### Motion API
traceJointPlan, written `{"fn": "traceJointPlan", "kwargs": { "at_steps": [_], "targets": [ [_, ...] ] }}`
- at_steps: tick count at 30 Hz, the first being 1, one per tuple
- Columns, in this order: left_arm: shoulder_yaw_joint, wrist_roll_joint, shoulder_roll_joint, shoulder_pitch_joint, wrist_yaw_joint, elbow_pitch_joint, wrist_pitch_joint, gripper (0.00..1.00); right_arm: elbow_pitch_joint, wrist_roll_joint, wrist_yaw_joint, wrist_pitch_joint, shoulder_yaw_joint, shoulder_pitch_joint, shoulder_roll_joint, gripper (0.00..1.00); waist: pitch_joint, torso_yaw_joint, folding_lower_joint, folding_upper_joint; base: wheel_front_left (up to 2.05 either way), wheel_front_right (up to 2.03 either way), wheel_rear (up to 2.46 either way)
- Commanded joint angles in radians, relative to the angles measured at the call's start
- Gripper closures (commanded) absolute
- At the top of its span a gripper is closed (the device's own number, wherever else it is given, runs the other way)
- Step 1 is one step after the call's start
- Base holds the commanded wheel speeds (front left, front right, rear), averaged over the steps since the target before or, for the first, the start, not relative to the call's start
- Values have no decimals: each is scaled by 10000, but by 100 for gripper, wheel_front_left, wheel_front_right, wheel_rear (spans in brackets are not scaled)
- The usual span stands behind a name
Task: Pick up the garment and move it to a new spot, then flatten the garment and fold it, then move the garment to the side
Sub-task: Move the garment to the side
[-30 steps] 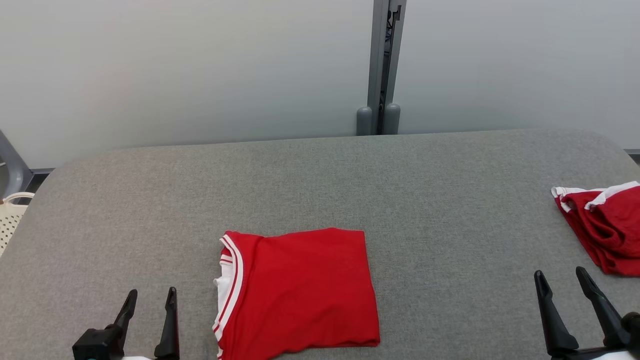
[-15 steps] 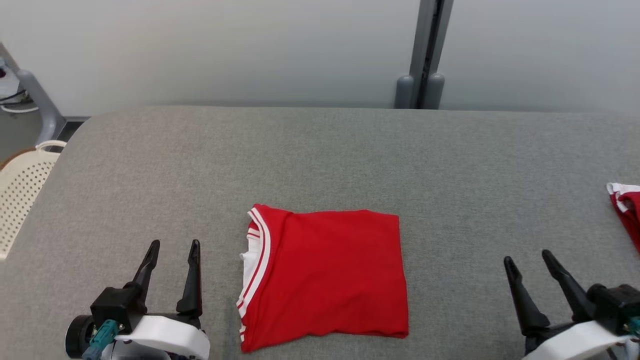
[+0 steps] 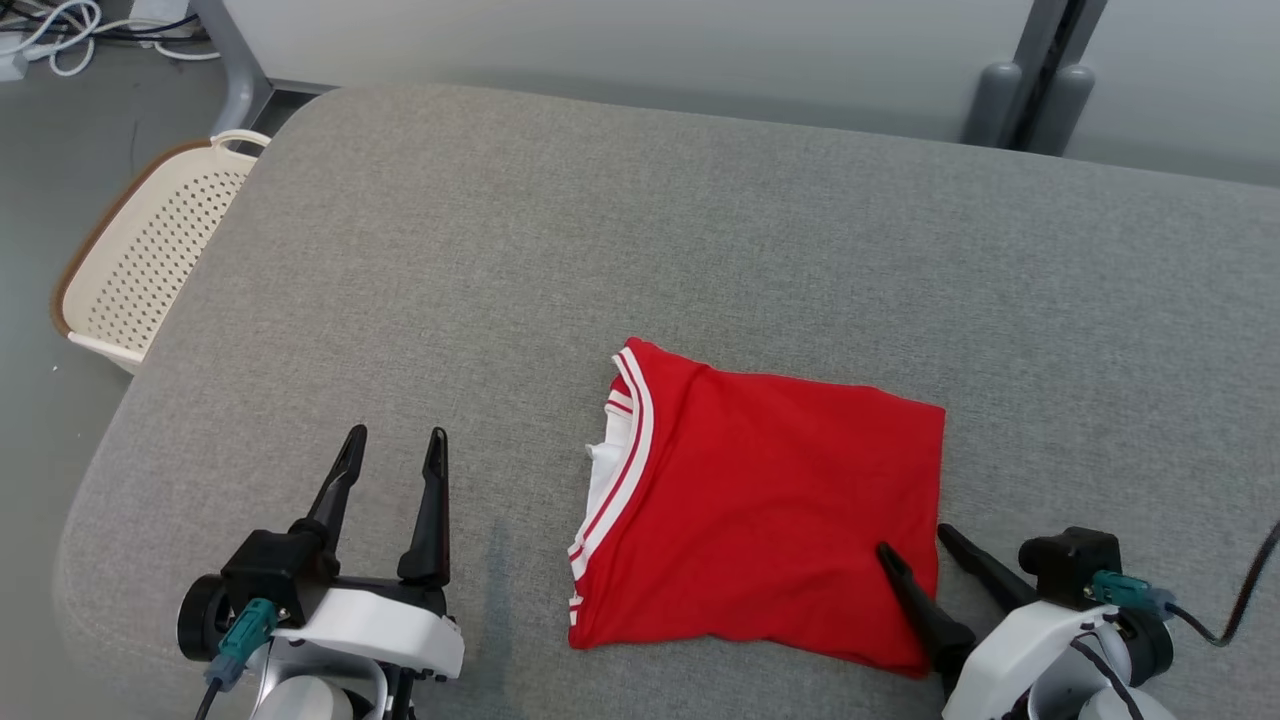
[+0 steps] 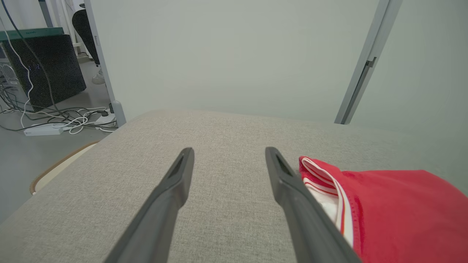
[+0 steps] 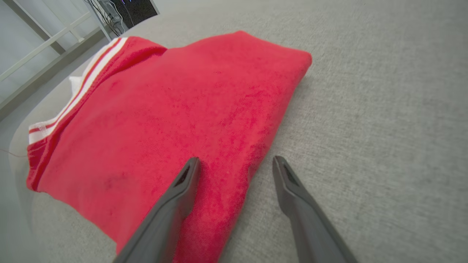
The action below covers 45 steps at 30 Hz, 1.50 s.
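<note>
**Folded garment sits between two open grippers; a one-corner pull could undo the fold**

The garment (image 3: 770, 520), red and folded into a tidy rectangle, lies flat on the grey padded surface (image 3: 600, 230). Its white-striped collar (image 3: 630, 440) is turned toward the left gripper. The right gripper (image 3: 915, 540) stands at the opposite edge, jaws apart, straddling that edge near the corner closest to the robot. One finger is over the red cloth and the other over bare padding just beside it. Whether the inner finger presses on the cloth I cannot tell. The left gripper (image 3: 396, 434) is also spread wide and holds nothing; the collar sits just off its right finger, apart from it. Further to its left, off the edge of the surface, stands a perforated basket (image 3: 150, 260).

Folding looks done, so what remains is probably shifting the garment aside. Three things could go wrong:

- Closing on the top layer alone would peel the fold open as the arm moves.
- Pulling from a single corner would swing the rectangle round and bunch it against the coarse padding.
- A finger driven down into the padding could snag rather than slide under the stack.
</note>
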Motion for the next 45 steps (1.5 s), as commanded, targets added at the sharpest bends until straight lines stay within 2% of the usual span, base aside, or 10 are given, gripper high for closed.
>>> {"fn": "traceJointPlan", "kwargs": {
  "at_steps": [1, 5, 7, 8, 9, 19, 27, 33, 38, 45],
  "targets": [
    [23, 76, 23, -202, -9, 3, -53, 0, 193, 177, 3, 136, 158, -147, -119, 0, 145, 175, 0, 0, 0, 0, 0],
    [108, 112, -24, -199, -29, -103, -58, 0, 824, 879, 3, 893, 1094, -443, -337, 0, 187, 226, 0, 0, 0, 0, 0],
    [160, 162, -35, -154, -25, -152, -58, 0, 965, 1282, 3, 1383, 1602, -551, -510, 52, 188, 189, 0, 0, 0, 0, 0],
    [176, 190, -50, -131, -24, -167, -53, 0, 898, 1509, 5, 1471, 1826, -636, -584, 91, 193, 156, 0, 0, 0, 0, 0],
    [179, 210, -65, -122, -29, -177, -53, 0, 863, 1676, 5, 1558, 1989, -745, -681, 100, 198, 115, 0, 0, 0, 0, 0],
    [358, 402, -21, 61, -44, -297, -54, 0, 435, 2016, -1, 857, 2830, -1899, -1706, 100, 98, -754, 0, 0, 0, 0, 0],
    [433, 559, 164, 103, -68, -484, -55, 0, 371, 1676, 2, 266, 2551, -1679, -2427, 100, 109, -2002, 0, 0, 0, 0, 0],
    [294, 690, 332, 3, -85, -626, 17, 0, 408, 1430, 2, -22, 1934, -1427, -2977, 100, 256, -3535, 0, 0, 0, 0, 0],
    [198, 769, 478, -218, -109, -795, 216, 0, 347, 1228, 2, -283, 1586, -1588, -3049, 100, 531, -4514, 0, 0, 0, 0, 0],
    [128, 944, 781, -579, -68, -1216, 560, 0, 540, 1138, 2, -893, 1427, -2980, -2513, 100, 1290, -5510, 0, 0, 0, 0, 0]
  ]
}}
